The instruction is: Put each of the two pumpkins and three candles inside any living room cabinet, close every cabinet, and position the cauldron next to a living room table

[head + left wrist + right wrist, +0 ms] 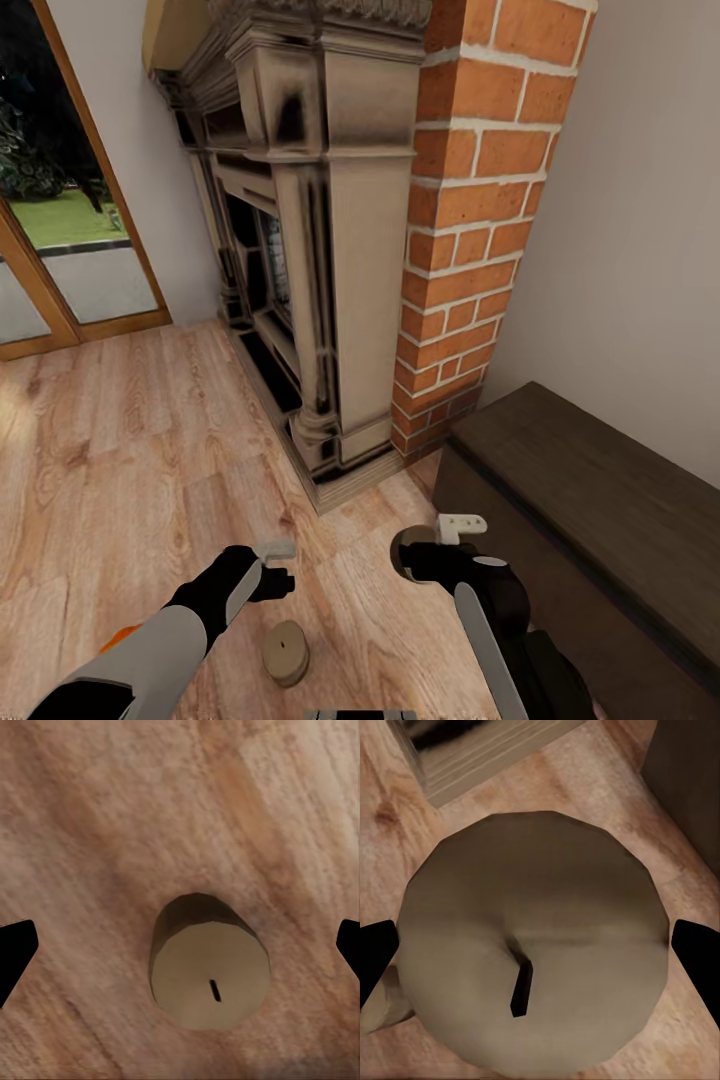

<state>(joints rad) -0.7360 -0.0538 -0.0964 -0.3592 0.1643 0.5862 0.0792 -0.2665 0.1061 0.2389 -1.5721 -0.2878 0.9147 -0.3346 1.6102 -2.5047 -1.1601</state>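
Left wrist view: my left tool (180, 949) hangs spread above a stubby candle (210, 964) standing on the floor (112, 810). Right tool (536, 945) pinches another candle (532, 945). Both look light, rigid, smooth; I'd pinch across the round sides.

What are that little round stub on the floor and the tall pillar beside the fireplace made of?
The candle looks like matte, pale beige wax: a dark wick pokes from its flat top in the left wrist view. The pillar looks like rough orange-red brick with pale mortar lines. It is a render, so both are guesses.
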